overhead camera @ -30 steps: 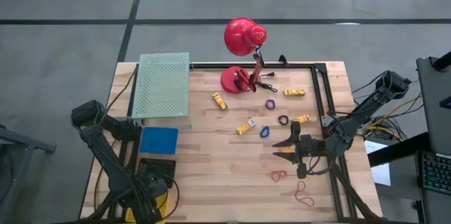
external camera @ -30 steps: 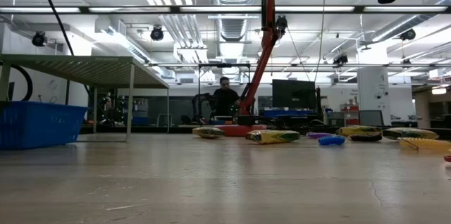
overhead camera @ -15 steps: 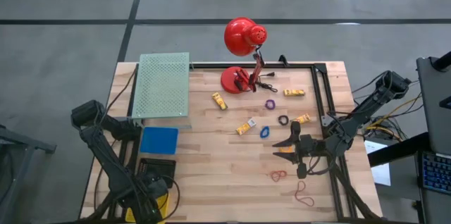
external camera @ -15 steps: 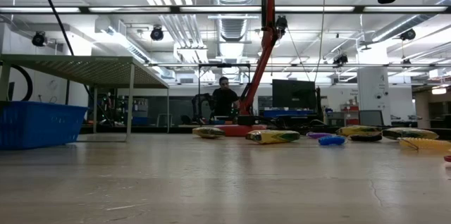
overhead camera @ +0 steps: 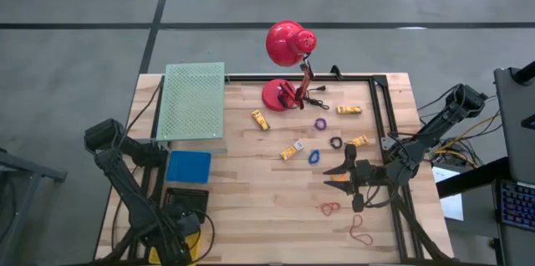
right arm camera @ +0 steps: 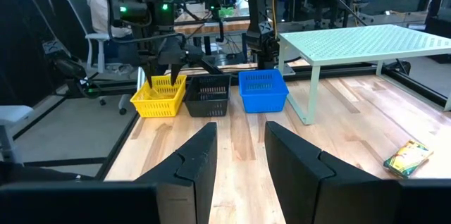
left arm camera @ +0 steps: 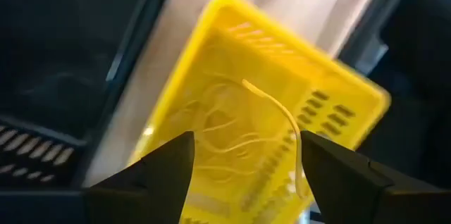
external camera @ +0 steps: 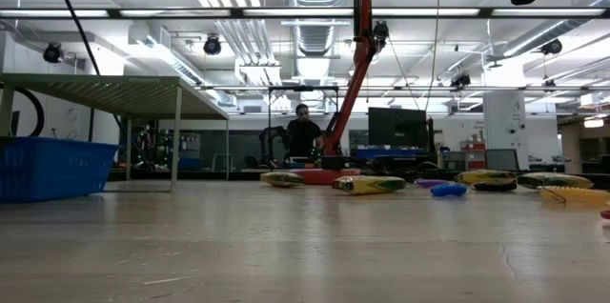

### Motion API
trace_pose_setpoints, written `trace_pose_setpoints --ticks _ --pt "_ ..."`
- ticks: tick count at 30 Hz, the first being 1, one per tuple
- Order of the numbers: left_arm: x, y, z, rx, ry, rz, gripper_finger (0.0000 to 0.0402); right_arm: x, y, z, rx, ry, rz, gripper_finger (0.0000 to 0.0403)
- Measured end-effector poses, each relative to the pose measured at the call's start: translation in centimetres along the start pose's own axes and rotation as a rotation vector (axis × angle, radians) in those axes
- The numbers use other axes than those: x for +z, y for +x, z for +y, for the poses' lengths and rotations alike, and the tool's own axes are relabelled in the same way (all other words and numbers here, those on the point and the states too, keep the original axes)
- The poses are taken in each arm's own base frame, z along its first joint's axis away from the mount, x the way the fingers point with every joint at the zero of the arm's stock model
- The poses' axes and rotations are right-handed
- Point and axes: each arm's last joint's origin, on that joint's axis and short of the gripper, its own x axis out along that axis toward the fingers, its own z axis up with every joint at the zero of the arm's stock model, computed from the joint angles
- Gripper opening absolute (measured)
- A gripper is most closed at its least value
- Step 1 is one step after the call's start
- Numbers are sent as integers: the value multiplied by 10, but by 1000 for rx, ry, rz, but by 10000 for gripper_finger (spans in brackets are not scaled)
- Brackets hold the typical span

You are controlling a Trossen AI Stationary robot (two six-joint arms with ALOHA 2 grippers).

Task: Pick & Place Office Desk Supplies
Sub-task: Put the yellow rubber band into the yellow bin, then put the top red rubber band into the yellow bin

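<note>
Small office supplies lie on the wooden table: yellow pieces point(overhead camera: 261, 120) point(overhead camera: 291, 150) point(overhead camera: 349, 109), a purple ring point(overhead camera: 320, 124), a blue ring point(overhead camera: 314, 156), a black ring point(overhead camera: 336, 143) and red rubber bands point(overhead camera: 330, 209) point(overhead camera: 360, 234). At the near left, my left gripper point(left arm camera: 243, 146) stands open above the yellow basket point(left arm camera: 268, 132), which holds tan rubber bands. One tan band point(left arm camera: 282, 115) curves between its fingers. My right gripper point(overhead camera: 343, 170) is open among the supplies at the table's right, with nothing between its fingers point(right arm camera: 204, 157). My left gripper is open over the yellow basket. The tan band's lower end point(left arm camera: 300, 178) runs close along one finger point(left arm camera: 331, 171). I cannot tell whether it touches that finger or hangs free.
A red desk lamp point(overhead camera: 288, 44) stands at the far middle with its base point(overhead camera: 280, 94) on the table. A pale green mesh shelf point(overhead camera: 194, 103) fills the far left. Before it stand a blue basket point(overhead camera: 188, 166) and a black basket point(overhead camera: 184, 199). A person sits far behind the table point(external camera: 303, 131).
</note>
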Motion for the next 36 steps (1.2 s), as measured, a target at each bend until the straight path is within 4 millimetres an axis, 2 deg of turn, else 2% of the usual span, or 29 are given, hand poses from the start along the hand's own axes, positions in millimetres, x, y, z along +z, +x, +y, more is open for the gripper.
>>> trace_pose_setpoints --ticks 6,12,16,20,25,36 --pt "0 -1 -4 -36 32 -5 269 0 0 0 -1 0 0 116" --pt "1 3 8 64 34 -19 262 0 0 0 -1 0 0 116" --pt "1 3 -1 -23 95 -31 254 0 0 0 0 0 0 116" --pt "1 3 0 -17 90 -30 249 0 0 0 0 0 0 116" --pt "2 -3 -8 -122 101 -45 244 0 0 0 0 0 0 116" --pt "3 -6 -12 -179 134 -80 243 0 0 0 0 0 0 116"
